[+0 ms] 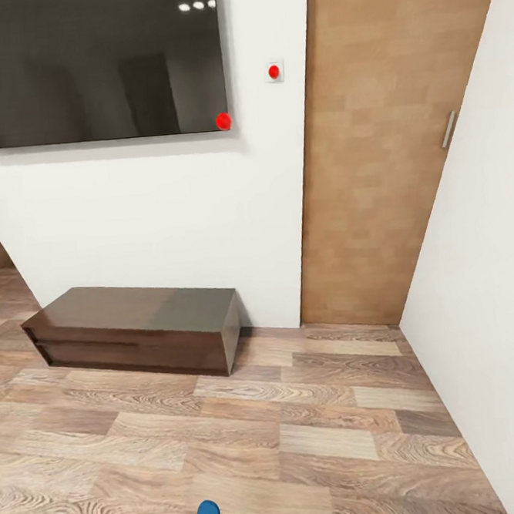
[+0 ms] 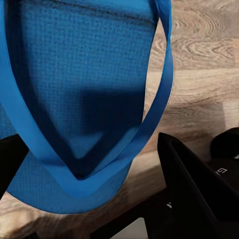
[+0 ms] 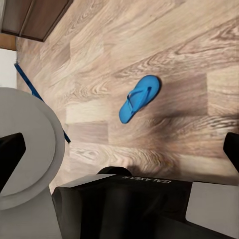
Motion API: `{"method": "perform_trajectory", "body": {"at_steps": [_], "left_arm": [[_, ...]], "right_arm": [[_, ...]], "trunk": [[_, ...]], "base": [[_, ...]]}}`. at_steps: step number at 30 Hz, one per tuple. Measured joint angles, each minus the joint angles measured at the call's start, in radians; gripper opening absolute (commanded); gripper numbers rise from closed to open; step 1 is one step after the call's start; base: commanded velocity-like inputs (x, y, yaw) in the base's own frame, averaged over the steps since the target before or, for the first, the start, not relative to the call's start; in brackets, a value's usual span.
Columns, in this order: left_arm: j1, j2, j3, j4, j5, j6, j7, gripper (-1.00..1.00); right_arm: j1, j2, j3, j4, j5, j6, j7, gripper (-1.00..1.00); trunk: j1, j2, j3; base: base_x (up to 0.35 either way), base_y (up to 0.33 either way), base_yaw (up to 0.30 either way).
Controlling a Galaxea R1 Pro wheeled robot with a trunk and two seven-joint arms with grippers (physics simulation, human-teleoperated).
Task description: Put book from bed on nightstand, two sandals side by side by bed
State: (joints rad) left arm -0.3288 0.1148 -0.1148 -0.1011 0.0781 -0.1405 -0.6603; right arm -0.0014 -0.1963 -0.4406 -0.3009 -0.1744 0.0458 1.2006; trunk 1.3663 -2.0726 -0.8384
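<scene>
Sandal hangs in your left claw, seemingly gripped; right claw state unclear. Second sandal lies on floor in the right wrist view; fetch it next.

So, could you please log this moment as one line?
left gripper: holding sandal | second sandal: on floor | right gripper: unclear

A low cabinet stands against the wall under a screen; a door lies to its right.
</scene>
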Motion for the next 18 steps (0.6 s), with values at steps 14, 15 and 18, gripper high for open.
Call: {"method": "perform_trajectory", "body": {"at_steps": [14,15,18], "left_arm": [[0.000,0.000,-0.001,0.000,0.000,-0.001,0.002,-1.00],[0.000,0.000,0.000,0.000,0.000,0.000,0.000,-1.00],[0.000,0.000,0.000,0.000,0.000,0.000,0.000,-1.00]], "right_arm": [[0.000,0.000,0.000,0.000,0.000,0.000,0.000,1.00],[0.000,0.000,0.000,0.000,0.000,0.000,0.000,1.00],[0.000,0.000,0.000,0.000,0.000,0.000,0.000,1.00]], "trunk": [[0.000,0.000,0.000],[0.000,0.000,0.000],[0.000,0.000,0.000]], "base": [[0.001,-0.001,0.293],[0.000,0.000,0.293],[0.000,0.000,0.293]]}}
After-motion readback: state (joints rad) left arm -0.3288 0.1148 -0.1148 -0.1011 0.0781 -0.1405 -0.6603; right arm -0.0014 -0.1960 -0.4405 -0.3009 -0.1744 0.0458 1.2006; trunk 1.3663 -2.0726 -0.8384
